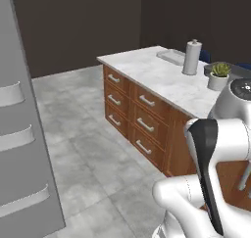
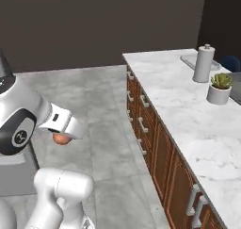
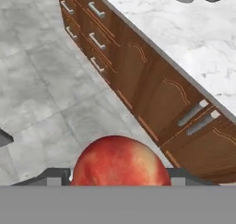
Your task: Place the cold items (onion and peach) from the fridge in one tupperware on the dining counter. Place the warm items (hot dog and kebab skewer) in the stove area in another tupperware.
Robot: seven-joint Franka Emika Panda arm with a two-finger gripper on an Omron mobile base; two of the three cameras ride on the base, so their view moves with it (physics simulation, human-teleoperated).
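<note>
Left base view: the white arm rises at the lower right, in front of a marble-topped bench (image 1: 162, 78) with wooden drawers. On the bench stand a paper towel roll (image 1: 192, 57) and, just to its right, a small potted plant (image 1: 219, 76). A grey fridge door (image 1: 22, 134) with curved shelf rails fills the left edge, above a grey tiled floor (image 1: 88, 149).

Right base view: the gripper (image 2: 62, 136) hangs over the floor, well apart from the bench, with the peach (image 2: 61, 138) showing as a reddish-orange lump beneath the white hand. The paper towel roll and the plant stand near the bench's far end.

Hand view: the peach, red with yellow patches, sits between the jaws, which stand wide and are closed on its sides. Beyond it run the cabinet doors and drawer fronts, with the marble top above.
</note>
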